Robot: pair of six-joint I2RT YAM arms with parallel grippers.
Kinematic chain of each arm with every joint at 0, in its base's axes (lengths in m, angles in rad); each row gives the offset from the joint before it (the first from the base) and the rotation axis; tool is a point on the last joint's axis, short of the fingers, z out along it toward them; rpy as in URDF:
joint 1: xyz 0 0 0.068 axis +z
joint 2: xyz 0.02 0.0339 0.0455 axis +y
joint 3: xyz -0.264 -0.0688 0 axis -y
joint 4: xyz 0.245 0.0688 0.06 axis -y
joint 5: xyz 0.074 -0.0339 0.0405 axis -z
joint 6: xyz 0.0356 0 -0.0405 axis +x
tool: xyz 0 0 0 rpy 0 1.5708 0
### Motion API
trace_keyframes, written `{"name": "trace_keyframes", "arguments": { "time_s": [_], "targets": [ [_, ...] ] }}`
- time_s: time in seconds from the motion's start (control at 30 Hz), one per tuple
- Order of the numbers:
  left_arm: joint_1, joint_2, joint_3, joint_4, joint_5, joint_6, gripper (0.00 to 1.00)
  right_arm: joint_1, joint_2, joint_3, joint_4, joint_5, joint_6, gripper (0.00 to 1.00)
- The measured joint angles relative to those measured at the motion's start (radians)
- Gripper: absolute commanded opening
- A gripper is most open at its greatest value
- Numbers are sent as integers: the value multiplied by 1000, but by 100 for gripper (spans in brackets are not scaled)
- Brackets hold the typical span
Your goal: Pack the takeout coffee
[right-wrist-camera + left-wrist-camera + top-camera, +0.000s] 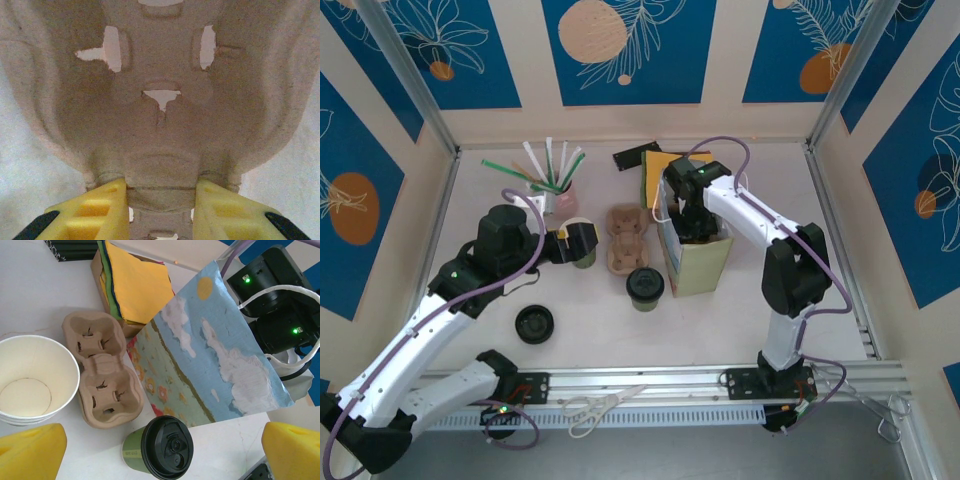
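The right end effector (pixel 160 197) is sunk in the paper bag (pixel 700 262). From above, the bag's mouth and the arm hide its fingers. The right wrist camera, close in and soft, has the yellow fingers (pixel 90 210) closed on the narrow middle of a pulp cup carrier (pixel 160 100), with pale bag wall on either side. The carrier's outer ends are cut off by the frame.

The left end effector (pixel 161 440) stands wide open, gripping nothing, and its fingers are cropped at the bottom corners of the left wrist view. The takeout coffee (pixel 160 447) stands upright on the counter (pixel 740 330) with its black lid on. In the left wrist view it sits in the gap between those fingers, its base in view. The overhead view puts it apart from the end effector, near the bag's near-left corner.

A second carrier (pixel 627 238) lies flat on the counter between the bag and a lidless cup (pixel 35 380), which sits just beside the left end effector.

From above the bag looks plain olive. The left wrist camera gives its printed side, with blue sky, white clouds and small flowers. A pale label on the coffee's green side carries print too small to read.

A loose black lid (pixel 534 323) lies nearer the arm bases.
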Motion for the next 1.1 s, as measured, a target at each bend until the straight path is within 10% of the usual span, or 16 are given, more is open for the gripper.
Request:
{"name": "trace_keyframes", "arguments": {
  "time_s": [1.1],
  "targets": [
    [0,-10,0,-8,0,0,100,2,29,-92,103,-11,35,31]
  ]
}}
